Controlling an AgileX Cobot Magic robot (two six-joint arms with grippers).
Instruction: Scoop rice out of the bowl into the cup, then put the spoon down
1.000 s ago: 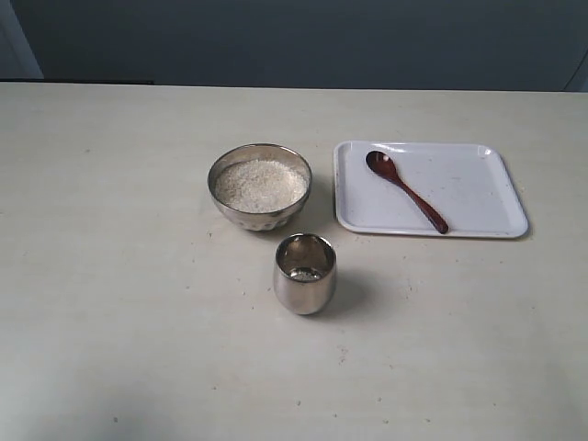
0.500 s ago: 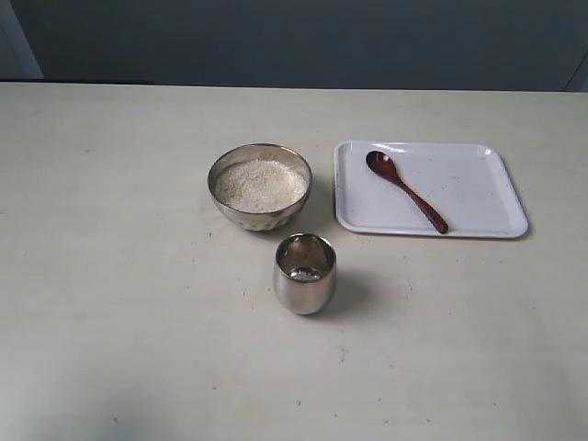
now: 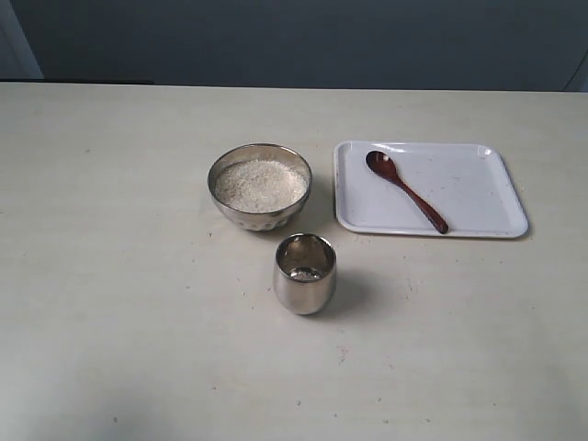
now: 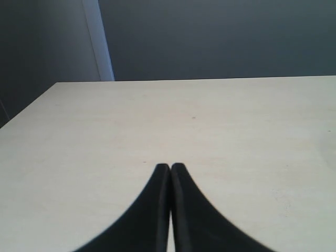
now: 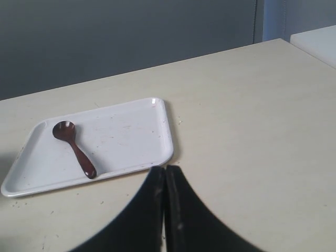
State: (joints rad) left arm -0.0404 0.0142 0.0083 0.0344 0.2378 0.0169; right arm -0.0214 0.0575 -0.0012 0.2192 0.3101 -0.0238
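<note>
The metal bowl (image 3: 259, 186) sits mid-table, filled with white rice (image 3: 260, 184). In front of it stands the small steel cup (image 3: 305, 273), with a little rice at its bottom. The dark reddish-brown spoon (image 3: 405, 190) lies on a white tray (image 3: 478, 193), head toward the bowl. Neither gripper shows in the exterior view. My right gripper (image 5: 165, 169) is shut and empty, hovering near the tray's corner, with the spoon (image 5: 75, 147) off to one side. My left gripper (image 4: 169, 167) is shut and empty over bare table.
The white tray (image 5: 131, 136) lies to the right of the bowl, its surface clean apart from the spoon. The pale table (image 3: 110, 303) spreads wide around the objects. A dark wall stands beyond the table's far edge.
</note>
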